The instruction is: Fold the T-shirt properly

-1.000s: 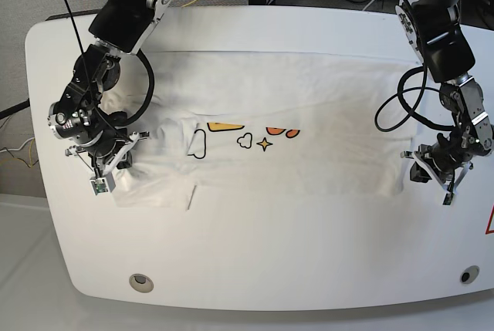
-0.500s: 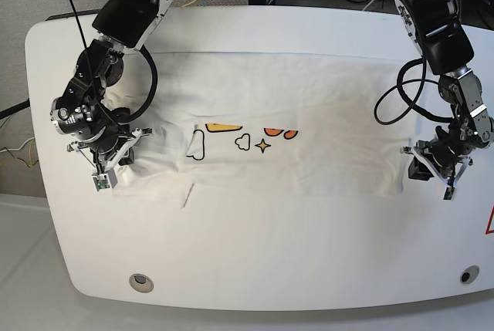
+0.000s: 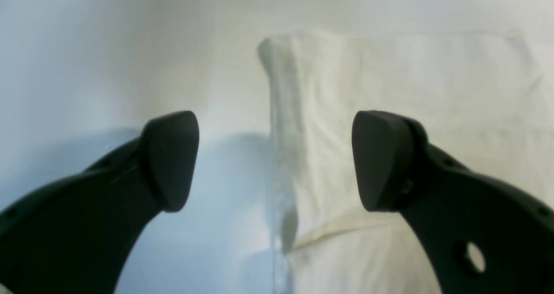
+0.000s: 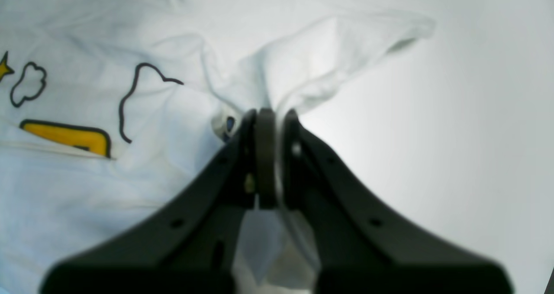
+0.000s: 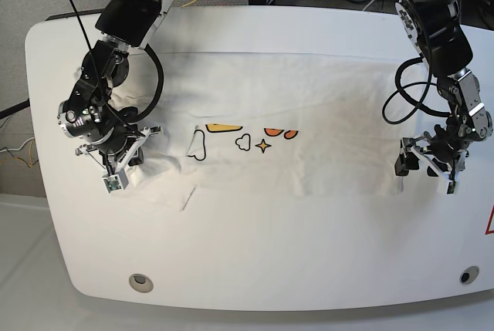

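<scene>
1. The T-shirt (image 5: 309,115) is spread flat across the white counter (image 5: 255,254).
2. The left tool (image 3: 275,159) is held wide open, empty, over the shirt's edge.
3. The right tool (image 4: 269,125) is clamped on a bunched fold of the shirt.

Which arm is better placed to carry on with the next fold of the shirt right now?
Right, probably. The right gripper has its jaws shut on a bunched fold of the white cotton T-shirt; the left gripper stands open, holding nothing, at the shirt's edge.
</scene>
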Motion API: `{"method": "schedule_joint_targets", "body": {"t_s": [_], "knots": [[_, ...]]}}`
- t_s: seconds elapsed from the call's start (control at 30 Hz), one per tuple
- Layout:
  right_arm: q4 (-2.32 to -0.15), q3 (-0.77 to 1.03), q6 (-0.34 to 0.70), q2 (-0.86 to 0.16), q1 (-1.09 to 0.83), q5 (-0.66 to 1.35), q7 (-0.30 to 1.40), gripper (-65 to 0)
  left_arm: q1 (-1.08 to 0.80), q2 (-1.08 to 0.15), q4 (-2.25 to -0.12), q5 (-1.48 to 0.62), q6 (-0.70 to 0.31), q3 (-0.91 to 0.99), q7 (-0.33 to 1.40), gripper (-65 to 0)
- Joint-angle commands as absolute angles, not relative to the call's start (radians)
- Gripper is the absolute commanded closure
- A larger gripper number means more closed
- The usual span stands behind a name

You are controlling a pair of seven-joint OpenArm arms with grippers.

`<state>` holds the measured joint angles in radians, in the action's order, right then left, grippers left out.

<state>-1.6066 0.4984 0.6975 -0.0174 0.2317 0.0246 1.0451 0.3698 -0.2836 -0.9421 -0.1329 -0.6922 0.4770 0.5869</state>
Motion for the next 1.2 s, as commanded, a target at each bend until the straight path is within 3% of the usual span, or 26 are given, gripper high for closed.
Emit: {"method": "schedule_joint_targets", "body": {"t_s": [0.0, 0.4, 1.17], "knots": [[-1.624, 0.498, 0.698, -0.028, 0.254, 0.035, 1.024, 0.0, 0.456, -0.3, -0.851, -0.159, -0.698, 0.476, 0.542, -52.8], [-1.626, 0.498, 0.698, -0.031, 0.254, 0.035, 1.024, 0.0, 0.575, -0.302, -0.552, -0.159, -0.698, 0.473, 0.447, -52.8], [-1.627, 0.501, 0.698, -0.035, 0.254, 0.033, 1.024, 0.0, 0.584, -0.248, -0.526, -0.153, -0.698, 0.469, 0.447, -52.8]]}}
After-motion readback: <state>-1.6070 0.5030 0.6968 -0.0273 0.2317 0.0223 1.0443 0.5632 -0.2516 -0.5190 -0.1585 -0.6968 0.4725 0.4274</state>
